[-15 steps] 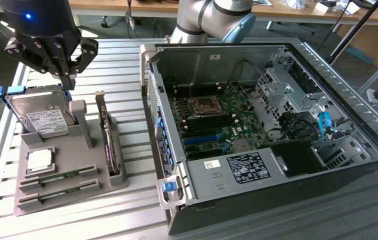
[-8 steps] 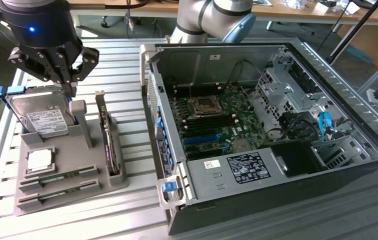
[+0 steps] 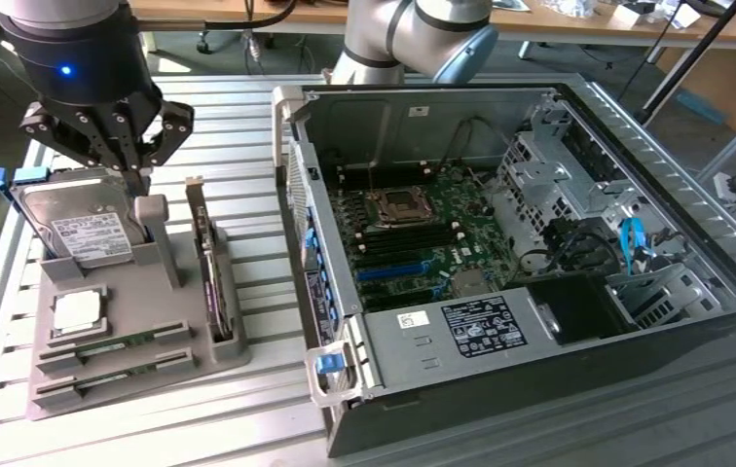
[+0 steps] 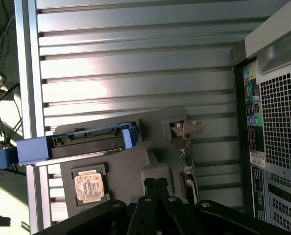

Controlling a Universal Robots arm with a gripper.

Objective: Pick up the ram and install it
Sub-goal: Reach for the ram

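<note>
The gripper (image 3: 138,181) hung with its fingers pressed together and nothing between them, low over the far end of the gray holder (image 3: 219,356), between the upright hard drive (image 3: 83,226) and the expansion card (image 3: 212,282) standing on edge. The ram (image 3: 119,344) sat well apart from it, a green stick in a slot at the holder's near end, just past the square processor chip (image 3: 79,310).
</note>
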